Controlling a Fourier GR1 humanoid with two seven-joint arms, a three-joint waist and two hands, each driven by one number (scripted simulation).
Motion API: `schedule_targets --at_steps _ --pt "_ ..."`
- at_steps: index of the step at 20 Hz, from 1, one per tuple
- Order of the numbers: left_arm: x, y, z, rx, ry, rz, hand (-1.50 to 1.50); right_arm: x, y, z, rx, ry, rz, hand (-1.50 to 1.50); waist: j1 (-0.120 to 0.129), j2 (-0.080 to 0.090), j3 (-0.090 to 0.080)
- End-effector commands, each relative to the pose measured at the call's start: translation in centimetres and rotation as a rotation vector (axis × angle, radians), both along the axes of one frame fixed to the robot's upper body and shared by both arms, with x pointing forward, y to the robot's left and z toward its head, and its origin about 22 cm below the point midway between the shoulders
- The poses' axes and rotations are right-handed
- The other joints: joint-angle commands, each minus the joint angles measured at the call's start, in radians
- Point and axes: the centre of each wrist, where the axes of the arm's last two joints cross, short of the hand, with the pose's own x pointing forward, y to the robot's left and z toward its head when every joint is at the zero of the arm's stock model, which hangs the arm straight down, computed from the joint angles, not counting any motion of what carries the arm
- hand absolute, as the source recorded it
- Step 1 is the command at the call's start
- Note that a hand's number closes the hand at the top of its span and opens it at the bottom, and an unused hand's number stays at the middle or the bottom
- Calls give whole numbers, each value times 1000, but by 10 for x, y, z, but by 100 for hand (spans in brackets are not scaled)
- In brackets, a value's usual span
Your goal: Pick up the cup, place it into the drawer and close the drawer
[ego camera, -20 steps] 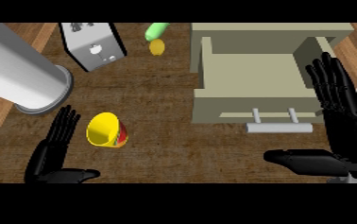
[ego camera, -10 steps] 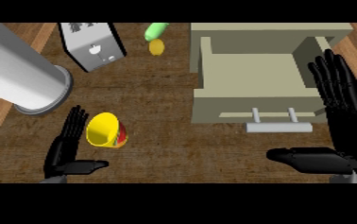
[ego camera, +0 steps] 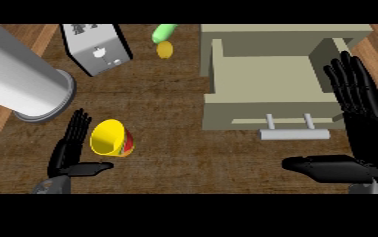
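Observation:
A yellow cup (ego camera: 111,138) with a red and green pattern stands upright on the wooden counter at lower left, mouth up. My left hand (ego camera: 69,151) stands open just left of it, fingers straight beside the rim and thumb stretched out below the cup. The beige drawer (ego camera: 269,83) is pulled open at the right, with its bar handle (ego camera: 294,133) facing me. My right hand (ego camera: 354,126) rests open at the right edge, fingers up over the drawer's right side.
A large metal cylinder (ego camera: 29,88) stands at the left. A grey toaster (ego camera: 96,48) stands at the back, with a green item (ego camera: 165,31) and a yellow fruit (ego camera: 165,50) beside it. Bare counter (ego camera: 192,161) lies between cup and drawer.
My left hand has moved right and closer to the cup, ending right beside its rim. The cup, drawer and right hand have stayed put.

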Motion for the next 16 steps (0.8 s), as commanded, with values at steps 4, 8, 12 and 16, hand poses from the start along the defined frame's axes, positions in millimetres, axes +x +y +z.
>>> schedule_targets --at_steps 4,8,12,16 --pt "-4 -2 -9 -40 -66 -40 -150 1 -8 -5 18 4 10 -150 -4 2 -1" --pt "2 -11 -11 -43 -71 -49 -150 2 1 -4 20 -16 20 -150 -10 5 -2" --pt "12 -26 -11 -69 -56 -69 -150 -2 -2 -4 -1 5 17 -150 -9 3 -1" --pt "15 -34 -10 -114 -77 -93 -150 -1 -2 9 0 -2 13 -150 -4 0 -1"
